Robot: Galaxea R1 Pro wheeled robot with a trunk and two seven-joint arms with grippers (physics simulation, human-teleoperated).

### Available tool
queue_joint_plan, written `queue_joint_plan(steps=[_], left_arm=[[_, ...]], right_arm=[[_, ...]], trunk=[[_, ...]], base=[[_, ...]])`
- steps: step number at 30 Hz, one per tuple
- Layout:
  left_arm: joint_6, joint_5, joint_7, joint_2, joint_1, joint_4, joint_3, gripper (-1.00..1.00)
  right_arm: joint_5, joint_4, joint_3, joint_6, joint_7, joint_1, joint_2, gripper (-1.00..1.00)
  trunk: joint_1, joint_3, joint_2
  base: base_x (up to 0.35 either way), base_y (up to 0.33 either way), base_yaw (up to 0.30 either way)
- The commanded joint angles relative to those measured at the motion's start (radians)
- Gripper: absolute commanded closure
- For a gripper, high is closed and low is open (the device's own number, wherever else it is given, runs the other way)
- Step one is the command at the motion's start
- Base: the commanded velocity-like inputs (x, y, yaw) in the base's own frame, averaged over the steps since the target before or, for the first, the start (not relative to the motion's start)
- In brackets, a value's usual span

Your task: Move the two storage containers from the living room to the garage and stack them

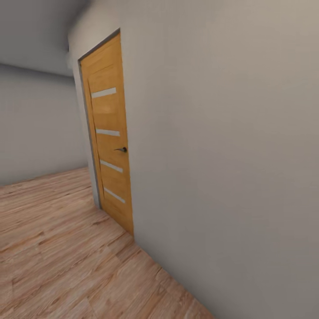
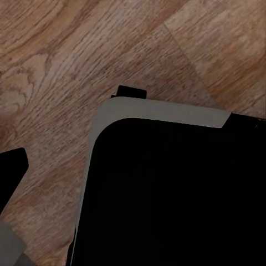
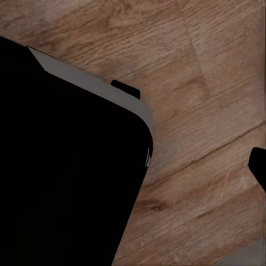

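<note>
No orange-red container appears here, so its place relative to either claw cannot be told. The head view faces a wood-panelled door (image 1: pixel 108 137) at about 11 o'clock, shut, set in a pale wall (image 1: pixel 230 146), with light wood-plank flooring (image 1: pixel 62 248) at 7 o'clock. Both wrist views look down on the robot's black base (image 2: pixel 172 194) over planks; whether either claw is released or clenched cannot be told.

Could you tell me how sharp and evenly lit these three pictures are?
Head view: soft and tilted, the door leaning; the wall is evenly lit, without glare. Left wrist view: floor grain crisp, the robot's base featureless black. Right wrist view: the same, base black against sharp planks.
</note>
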Motion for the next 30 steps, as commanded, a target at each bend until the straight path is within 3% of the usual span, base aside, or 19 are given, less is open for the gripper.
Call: queue_joint_plan(steps=[1, 30], left_arm=[[-0.002, 0.005, 0.0, 0.0, 0.0, 0.0, 0.001, -1.0], [-0.002, 0.006, 0.002, 0.0, 0.0, 0.0, 0.001, -1.0]], right_arm=[[-0.01, 0.003, 0.008, -0.006, -0.001, -0.001, 0.001, -1.0], [-0.01, 0.003, 0.008, -0.006, -0.001, -0.001, -0.002, -1.0]], trunk=[[0.001, -0.001, -0.001], [0.001, -0.001, -0.001]], base=[[0.322, 0.0, 0.27], [0.322, 0.0, 0.27]])
